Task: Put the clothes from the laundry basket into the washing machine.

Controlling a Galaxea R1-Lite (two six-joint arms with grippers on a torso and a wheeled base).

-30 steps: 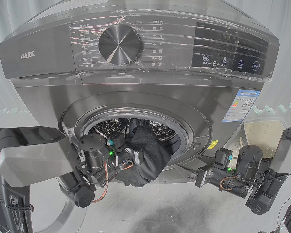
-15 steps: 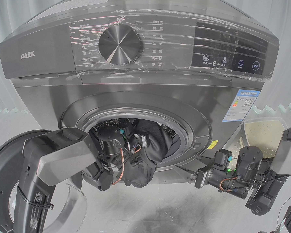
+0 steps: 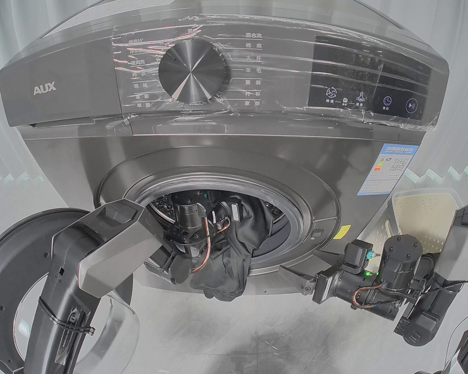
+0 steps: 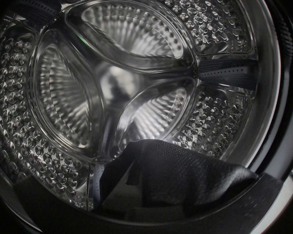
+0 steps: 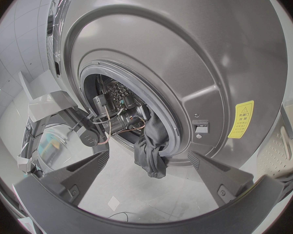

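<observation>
A black garment (image 3: pixel 234 255) lies across the lower rim of the washing machine (image 3: pixel 223 131) opening. Part of it is inside the drum (image 4: pixel 120 82) and part hangs down outside (image 5: pixel 151 156). My left arm (image 3: pixel 192 224) reaches through the opening, its gripper shut on the garment, and black cloth (image 4: pixel 185 176) covers the fingers in the left wrist view. My right gripper (image 5: pixel 148 155) hovers open and holds nothing, low to the right of the opening, pointing at it (image 3: pixel 296 281). The cream laundry basket (image 3: pixel 426 216) stands at the machine's right.
The round machine door (image 3: pixel 15 266) is swung open at the left, behind my left arm. Grey floor (image 3: pixel 255 333) lies below the opening. The basket's perforated wall (image 5: pixel 283 147) is close beside my right arm.
My left arm has pushed deeper into the drum, carrying the black garment down and inward, and about as much cloth still hangs outside. The right arm has stayed still.
</observation>
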